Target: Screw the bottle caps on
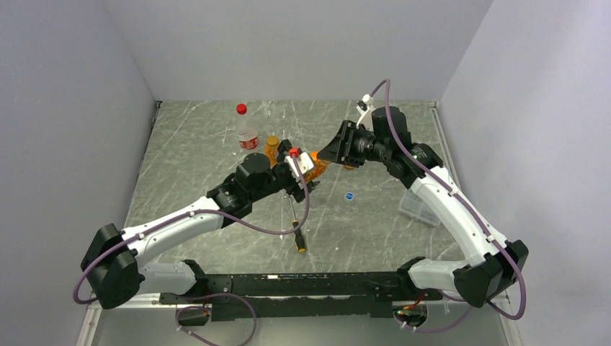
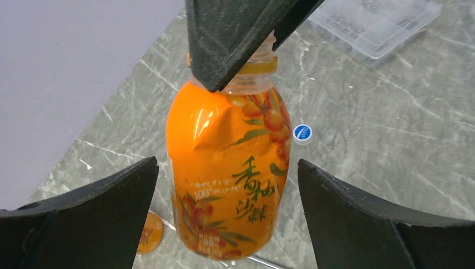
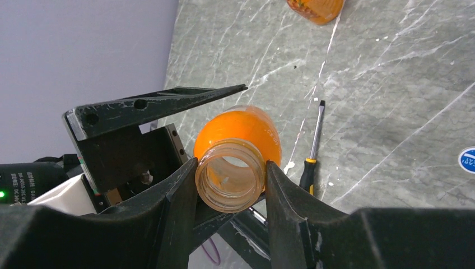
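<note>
Right gripper (image 3: 231,182): jaws clamp neck of uncapped orange juice bottle (image 3: 241,129). Left gripper (image 2: 227,165): jaws released, flanking body, not touching. Next, likely: close left jaws on bottle body.

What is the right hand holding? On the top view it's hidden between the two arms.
Observer: The right hand is shut on the neck of an orange bottle.
Operator: Is there a cap on it?
Observer: No. The right wrist view shows the mouth open and the threads bare.
Operator: Does the left hand have it too?
Observer: No. The left hand is open, its fingers on either side of the bottle's body with a gap on each side.
</note>
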